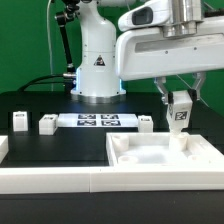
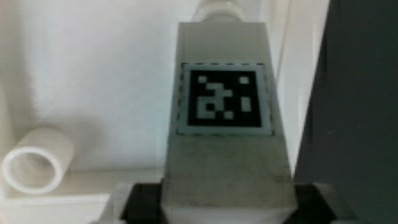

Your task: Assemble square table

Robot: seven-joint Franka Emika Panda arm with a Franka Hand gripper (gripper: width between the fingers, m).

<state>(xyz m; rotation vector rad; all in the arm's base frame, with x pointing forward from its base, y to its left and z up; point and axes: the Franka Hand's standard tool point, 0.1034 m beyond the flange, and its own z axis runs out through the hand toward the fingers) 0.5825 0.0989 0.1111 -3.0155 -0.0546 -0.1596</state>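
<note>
- Gripping a white leg peg [image 1: 180,116] by its sides, the gripper [image 1: 180,101] has its jaws set narrow against the peg. The peg's black-and-white tag faces the exterior camera.
- In the wrist view the same peg [image 2: 226,150] fills the gap between the two dark fingers [image 2: 146,205], tag towards the lens.
- The held peg stands upright over the far edge of the square top [image 1: 165,165], toward that edge's end on the exterior view's right. Whether its lower end touches the top I cannot tell.
- The square top lies flat with its recessed face up and a raised rim around the recess.
- A round white tube-like form [image 2: 36,165] shows beside the peg in the wrist view; what it is I cannot tell.
- One loose leg peg [image 1: 145,123] stands just beyond the top's far edge, near the held peg but apart from it.
- A strip of the black board [image 1: 60,145] shows between the top's far edge and the marker board [image 1: 97,121].
- Two more leg pegs [image 1: 47,124] [image 1: 18,122] stand beyond the marker board's end, on the exterior view's left of the top.
- A long white rail [image 1: 50,180] runs from the top's side toward the exterior view's left.
- The arm [image 1: 160,50] reaches over the top with its forearm level and its wrist pointing straight down.
- The robot base [image 1: 97,65] stands behind the marker board.
</note>
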